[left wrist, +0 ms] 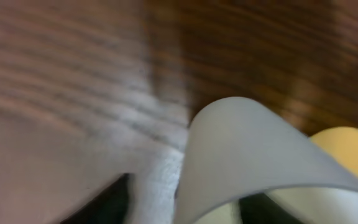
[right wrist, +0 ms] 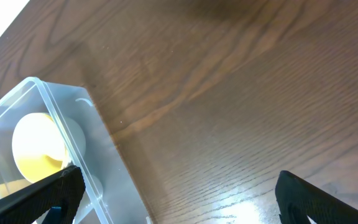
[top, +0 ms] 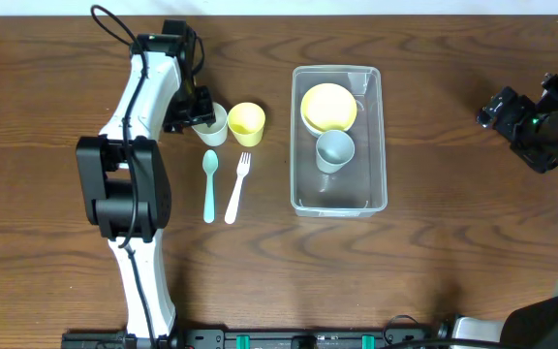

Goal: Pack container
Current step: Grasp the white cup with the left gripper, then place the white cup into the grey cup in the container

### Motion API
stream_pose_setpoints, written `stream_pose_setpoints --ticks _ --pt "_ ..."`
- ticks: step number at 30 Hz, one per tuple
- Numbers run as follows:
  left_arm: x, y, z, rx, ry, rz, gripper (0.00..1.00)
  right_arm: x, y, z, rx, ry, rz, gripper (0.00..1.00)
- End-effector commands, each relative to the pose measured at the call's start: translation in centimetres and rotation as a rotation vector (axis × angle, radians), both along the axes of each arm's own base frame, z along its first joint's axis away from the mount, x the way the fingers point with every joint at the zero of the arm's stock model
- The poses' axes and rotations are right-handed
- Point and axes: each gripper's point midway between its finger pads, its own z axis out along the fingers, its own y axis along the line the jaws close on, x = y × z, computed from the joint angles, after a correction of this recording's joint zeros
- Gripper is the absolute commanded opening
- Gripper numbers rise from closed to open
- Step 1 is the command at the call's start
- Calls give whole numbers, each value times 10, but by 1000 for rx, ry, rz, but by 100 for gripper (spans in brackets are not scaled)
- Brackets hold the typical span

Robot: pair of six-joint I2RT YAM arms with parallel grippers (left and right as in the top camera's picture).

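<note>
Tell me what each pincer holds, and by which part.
The right pincer is open and holds nothing. The left pincer is at the rim of the pale cup; whether it actually grips that rim cannot be told.

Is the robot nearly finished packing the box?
About halfway. Done: a yellow bowl and a gray cup sit inside the container. In hand: the left claw is at the pale cup, though its grip is too blurred to judge. Left: that cup, the yellow cup, the teal spoon and the white fork are all outside it.
</note>
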Motion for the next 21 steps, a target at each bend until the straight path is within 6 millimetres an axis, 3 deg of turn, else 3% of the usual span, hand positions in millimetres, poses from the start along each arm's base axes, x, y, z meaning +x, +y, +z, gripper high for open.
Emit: stream_pose_setpoints --ticks 1,5,8,11,13,16,18,21 --pt "3 -6 6 -25 -20 -31 6 0 -2 -1 10 4 -15 99" --pt "3 10 34 37 -67 -17 6 0 -2 -1 9 3 -15 99" --pt "0 12 81 47 -145 -26 6 0 -2 -1 10 4 -15 99" --pt "-10 -1 135 39 -252 -70 6 0 -2 -1 9 3 -15 99" --pt "-25 -22 178 25 -346 -123 6 0 -2 -1 10 4 -15 99" --pt "-51 -63 220 -8 -448 -226 6 0 -2 -1 9 3 -15 99" --pt "-68 -97 236 -37 -489 -316 6 0 -2 -1 10 4 -15 99" --pt "-86 -143 237 -60 -499 -437 6 0 -2 -1 10 4 -15 99"
